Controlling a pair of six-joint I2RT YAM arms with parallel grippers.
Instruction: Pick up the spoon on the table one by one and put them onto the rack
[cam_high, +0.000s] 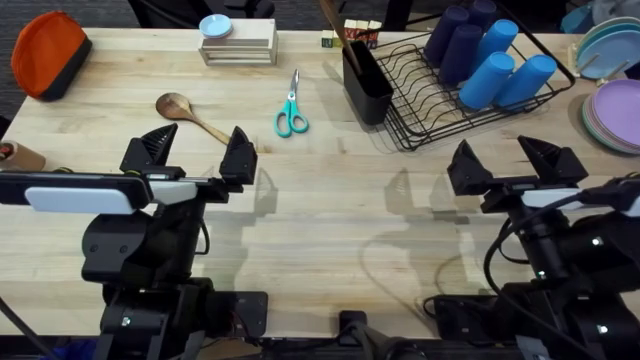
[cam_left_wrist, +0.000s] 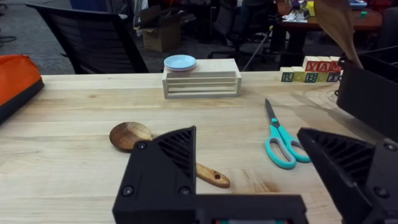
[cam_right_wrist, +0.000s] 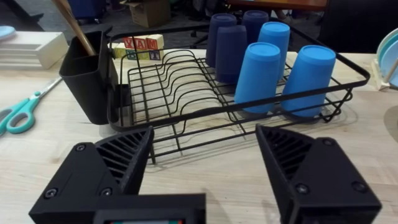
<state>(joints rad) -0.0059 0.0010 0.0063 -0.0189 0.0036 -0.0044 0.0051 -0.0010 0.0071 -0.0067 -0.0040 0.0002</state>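
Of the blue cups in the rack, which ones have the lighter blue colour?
The three cups at the rack's right, nearer end are bright light blue; the cups behind them, toward the far side, are dark navy.

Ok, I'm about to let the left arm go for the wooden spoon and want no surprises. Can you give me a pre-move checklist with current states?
1. Brown wooden spoon lying free on the light wood-plank table: ok.
2. Left gripper open, empty: ok.
3. Teal-handled scissors apart from the spoon: ok.
4. Black utensil caddy on the black wire rack has room: cannot tell.
5. Right gripper open, away from the spoon: ok.
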